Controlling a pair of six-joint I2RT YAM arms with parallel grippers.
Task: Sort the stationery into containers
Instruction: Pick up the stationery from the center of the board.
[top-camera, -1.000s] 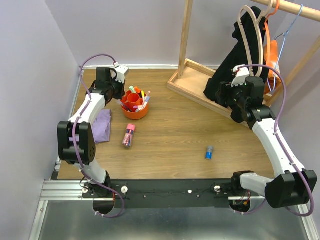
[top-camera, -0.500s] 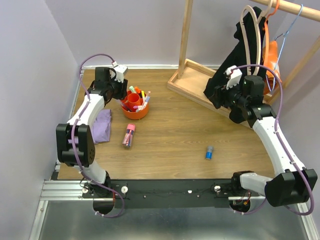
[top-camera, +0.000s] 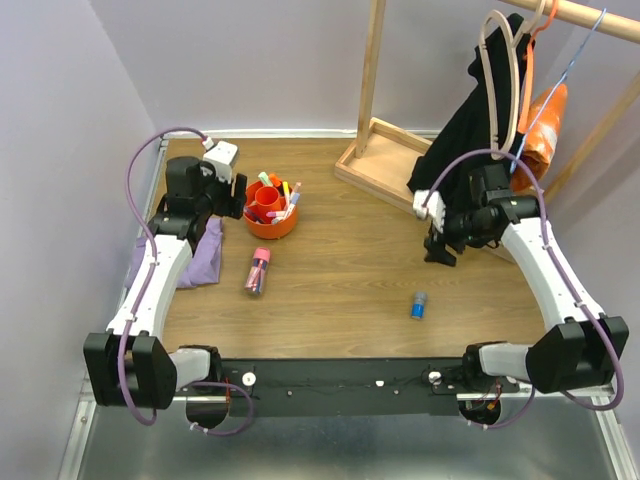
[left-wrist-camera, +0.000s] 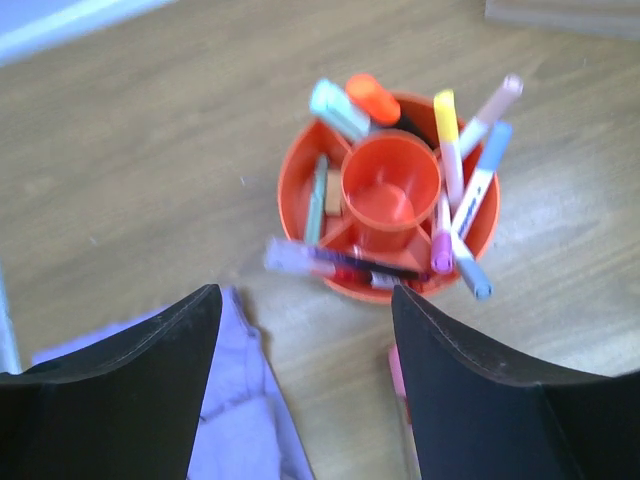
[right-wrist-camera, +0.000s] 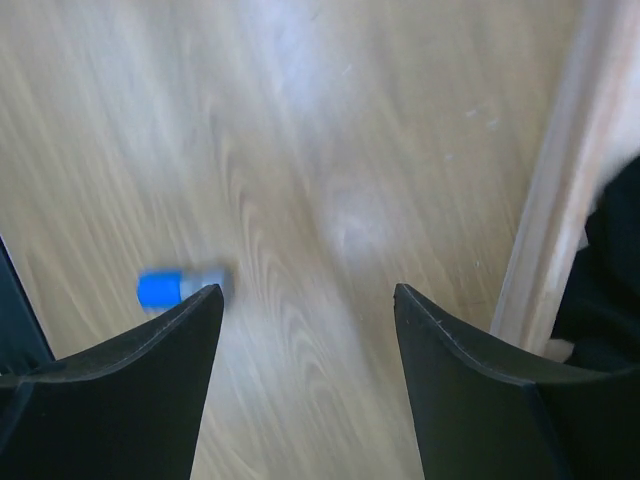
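- From above, we see the left hand (top-camera: 228, 192) just beside the orange tub (top-camera: 270, 231). The pink-capped tube (top-camera: 258, 271) and the blue cylinder (top-camera: 418, 305) lie on the surface (top-camera: 340, 260), and the right hand (top-camera: 440, 250) is near the cylinder.
- Left wrist: the hand is spread wide and empty, and pens (left-wrist-camera: 448, 150) stand in the tub.
- Right wrist: the hand gapes wide and empty, with the cylinder by one finger.

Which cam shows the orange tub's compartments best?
Left wrist: it looks almost straight down into the tub, showing the centre cup, the compartments round it and the pens in them. Top external shows the tub small and at a slant. Right wrist doesn't show it.
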